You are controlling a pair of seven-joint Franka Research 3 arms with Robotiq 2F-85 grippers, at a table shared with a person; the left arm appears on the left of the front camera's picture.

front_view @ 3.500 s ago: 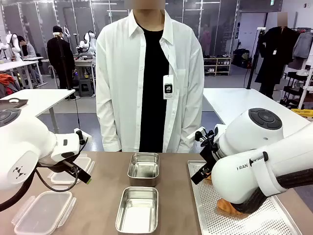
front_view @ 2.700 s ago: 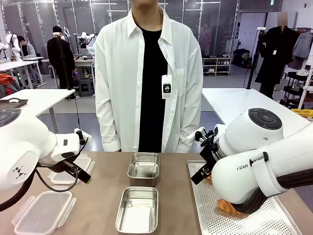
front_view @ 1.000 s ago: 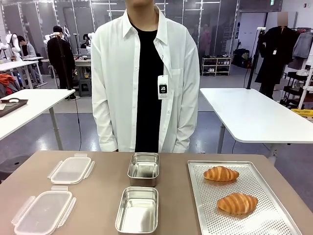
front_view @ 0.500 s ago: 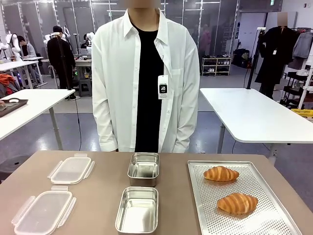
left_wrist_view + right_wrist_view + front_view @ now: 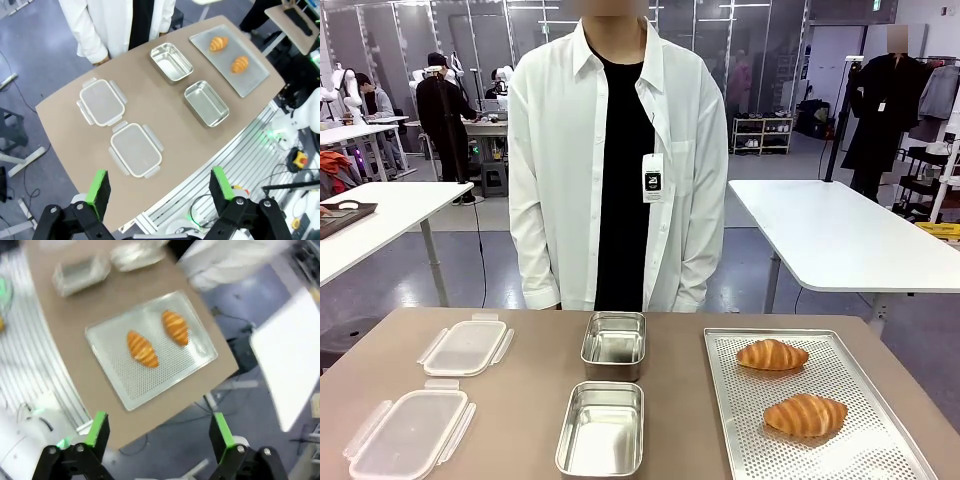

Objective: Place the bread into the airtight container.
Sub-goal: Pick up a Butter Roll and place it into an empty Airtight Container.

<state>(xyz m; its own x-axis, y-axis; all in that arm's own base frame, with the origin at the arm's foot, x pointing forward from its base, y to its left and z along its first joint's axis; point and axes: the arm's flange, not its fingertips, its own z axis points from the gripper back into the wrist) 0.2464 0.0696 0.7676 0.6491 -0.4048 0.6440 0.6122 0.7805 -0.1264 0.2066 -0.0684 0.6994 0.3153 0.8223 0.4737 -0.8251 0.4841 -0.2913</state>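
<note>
The left hand (image 5: 159, 186) hangs high above the bench (image 5: 530, 385), its green-padded fingers (image 5: 98, 187) spread wide and gripping nothing. On the bench's left side two clear plastic lids lie flat, the far lid (image 5: 465, 347) and the near lid (image 5: 410, 433), close together but not touching. In the middle stand two open steel boxes, the far container (image 5: 614, 343) and the near container (image 5: 602, 427), one behind the other. A person (image 5: 615, 160) in a white shirt stands at the far edge, behind them. On the right sits a perforated metal tray (image 5: 880, 440) carrying the bread: the far croissant (image 5: 772, 354) and the near croissant (image 5: 805, 415), lying apart from each other. The right hand (image 5: 159, 430) hangs high off to the side of that tray, its fingers likewise spread, holding nothing.
</note>
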